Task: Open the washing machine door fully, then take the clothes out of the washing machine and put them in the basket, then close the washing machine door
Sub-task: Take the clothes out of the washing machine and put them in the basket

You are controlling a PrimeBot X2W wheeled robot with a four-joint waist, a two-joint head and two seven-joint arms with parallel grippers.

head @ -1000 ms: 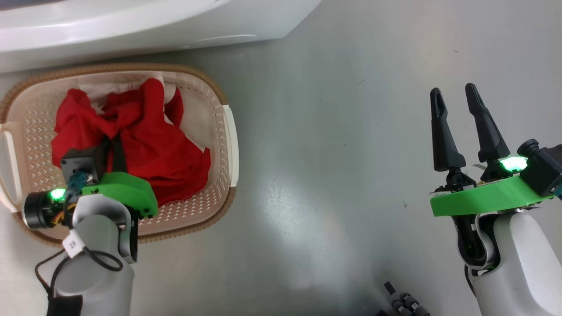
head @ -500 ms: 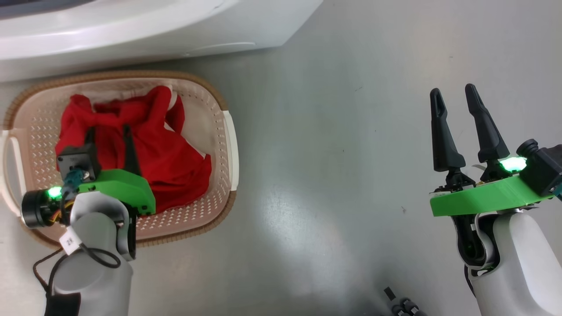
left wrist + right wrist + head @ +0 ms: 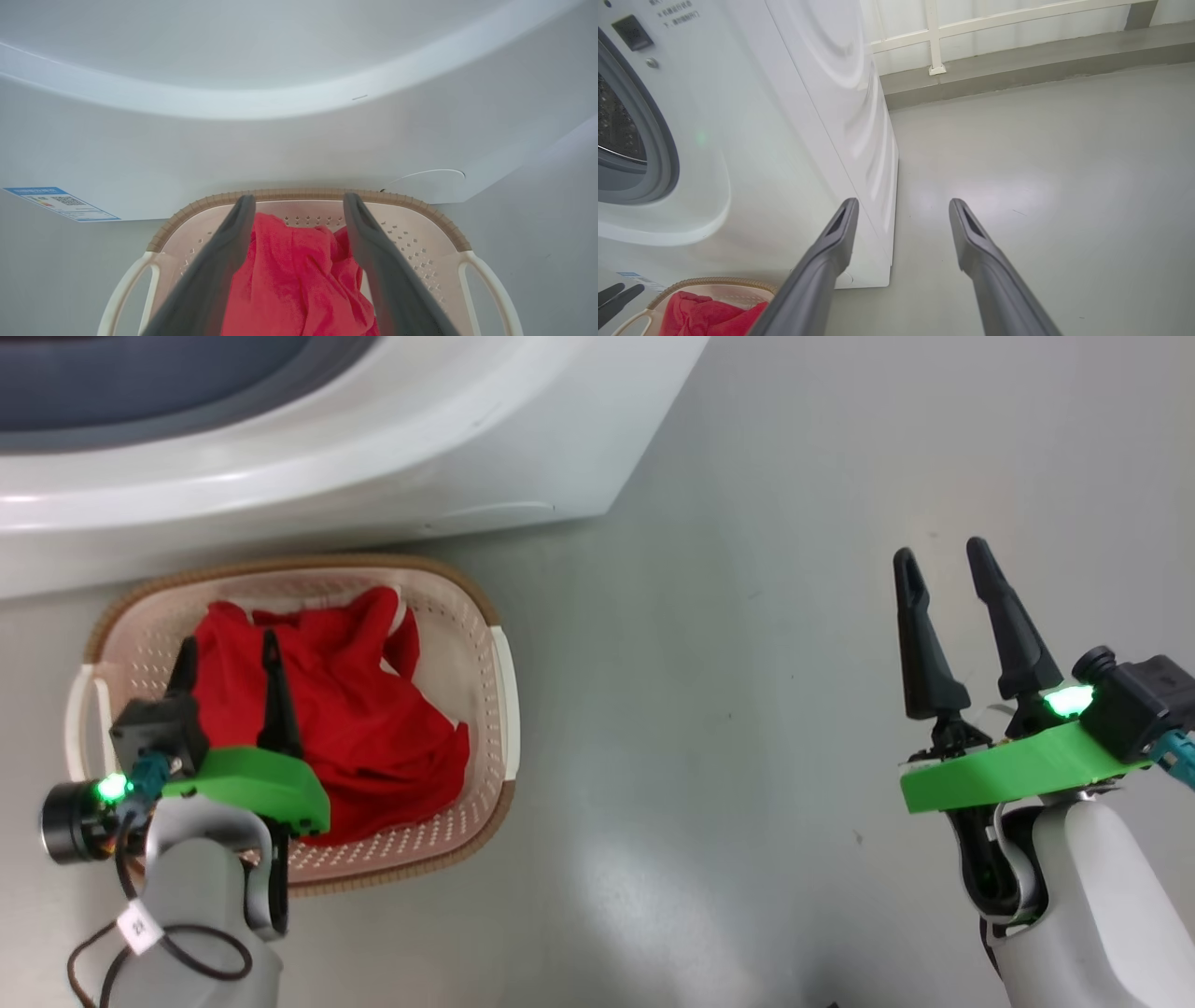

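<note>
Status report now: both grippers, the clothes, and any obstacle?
Left gripper open, above clothes. Right gripper open, empty, over floor. Clothes lie in basket, before washing machine. No obstacle seen.

The left gripper (image 3: 229,646) has spread open over the clothes (image 3: 373,737), seemingly letting them go.

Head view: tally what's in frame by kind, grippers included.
washing machine: 1
basket: 1
clothes, one red heap, pieces not separable: 1
grippers, left gripper and right gripper: 2
Total: 5
</note>
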